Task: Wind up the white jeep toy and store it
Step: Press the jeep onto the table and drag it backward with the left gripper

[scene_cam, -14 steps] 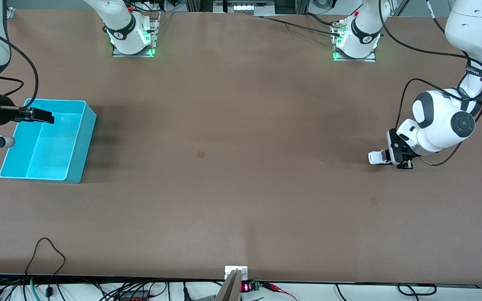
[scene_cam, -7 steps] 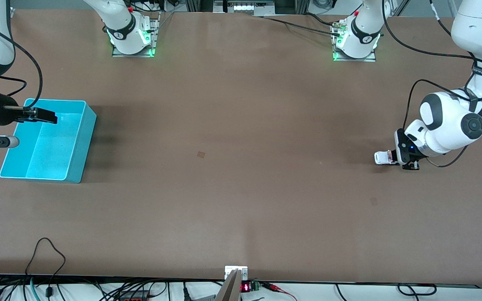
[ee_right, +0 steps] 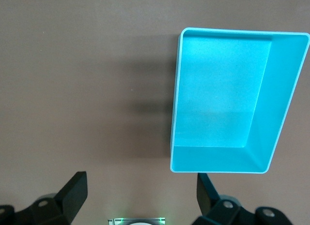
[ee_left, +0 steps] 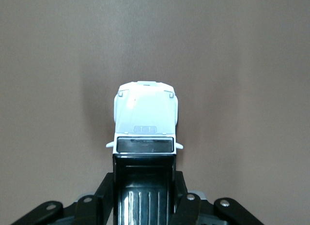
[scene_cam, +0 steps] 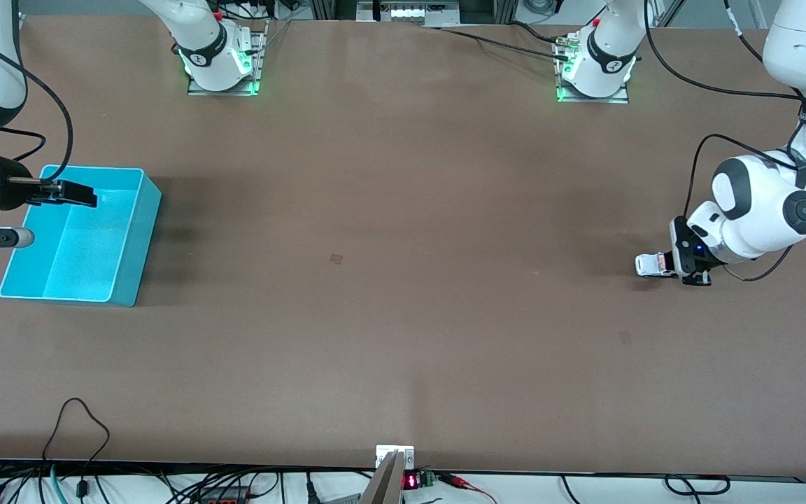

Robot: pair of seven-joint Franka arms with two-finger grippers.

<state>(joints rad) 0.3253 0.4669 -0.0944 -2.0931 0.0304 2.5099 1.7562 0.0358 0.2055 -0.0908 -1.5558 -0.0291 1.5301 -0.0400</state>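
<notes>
Left pincer (scene_cam: 683, 268) grips the white jeep toy (scene_cam: 652, 265), seemingly resting on the counter (scene_cam: 403, 280). Right pincer (ee_right: 140, 196) hangs wide apart over the cyan bin (scene_cam: 133, 231).

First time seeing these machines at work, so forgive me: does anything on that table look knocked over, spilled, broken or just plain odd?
Nothing stands out. The white toy car sits upright on the table at the left arm's end, with the left gripper shut on it. The blue bin stands upright and empty, with the open right gripper over it.
</notes>
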